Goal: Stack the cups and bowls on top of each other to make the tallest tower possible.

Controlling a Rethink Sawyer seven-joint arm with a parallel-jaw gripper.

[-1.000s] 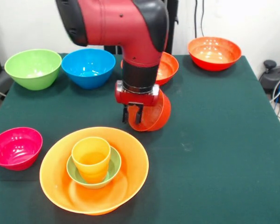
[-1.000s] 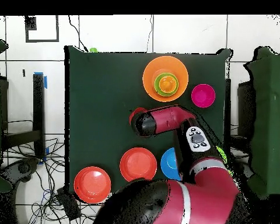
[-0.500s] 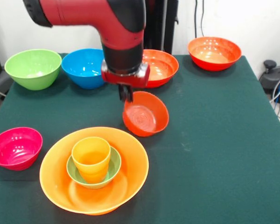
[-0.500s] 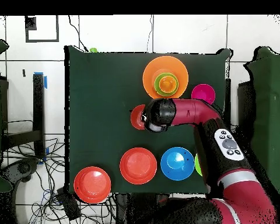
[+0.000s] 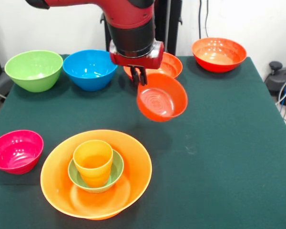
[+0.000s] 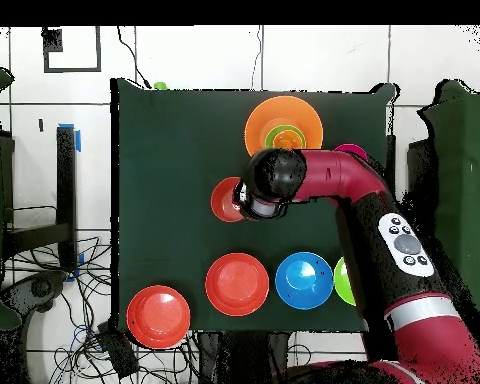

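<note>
My gripper (image 5: 139,79) is shut on the rim of the small red-orange bowl (image 5: 162,102) and holds it above the table, tilted with its opening toward the front camera. In the overhead view the arm covers the gripper, and this bowl (image 6: 222,200) shows beside the wrist. The largest orange bowl (image 5: 138,164) stands at the table's near side, left of and nearer than the held bowl. Inside it sits the small green bowl (image 5: 115,168) with the orange cup (image 5: 93,161) upright in it. The pile also shows in the overhead view (image 6: 259,125), partly under the arm.
A pink bowl (image 5: 15,150) sits left of the pile. A green bowl (image 5: 33,70), a blue bowl (image 5: 89,69) and two red-orange bowls (image 5: 171,64) (image 5: 218,54) line the far side. A small green thing (image 6: 160,86) sits at the table's edge.
The gripper has risen with the small red-orange bowl, which was resting tilted on the table a second ago. The bowl now hangs higher and further right in the front view.
</note>
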